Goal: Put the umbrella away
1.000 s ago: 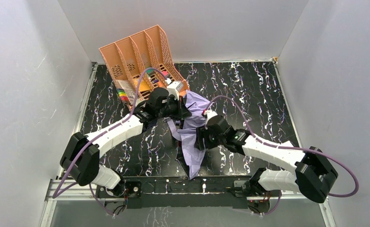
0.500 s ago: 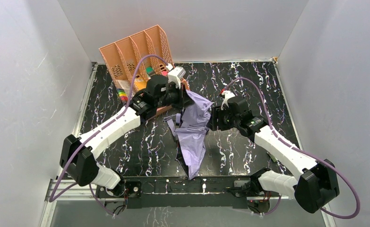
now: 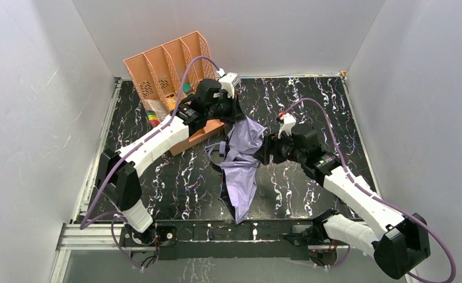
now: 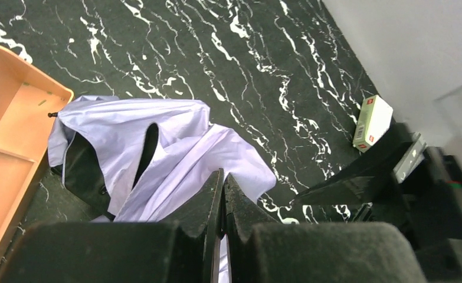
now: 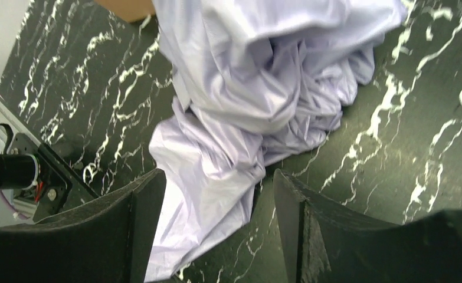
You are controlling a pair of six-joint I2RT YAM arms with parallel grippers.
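The pale lavender umbrella (image 3: 243, 162) lies crumpled along the middle of the table, its strap (image 3: 215, 154) looped to the left. Its far end (image 4: 157, 141) reaches the peach organiser. My left gripper (image 3: 234, 115) hangs over that far end. Its jaws are shut (image 4: 222, 174), with a sliver of lavender fabric between them. My right gripper (image 3: 262, 152) sits at the umbrella's right side. In the right wrist view it stands open (image 5: 218, 174), with the fabric's edge (image 5: 205, 177) below and between its fingers.
The peach file organiser (image 3: 163, 68) lies tilted at the back left, and its open compartments (image 4: 10, 118) are next to the umbrella's end. Coloured pens (image 3: 153, 118) sit at its left. A small white box (image 4: 373, 121) lies by the wall.
My left gripper rose and moved back toward the organiser, staying shut. My right gripper left the umbrella's middle, swung to its right side, and stands open there.
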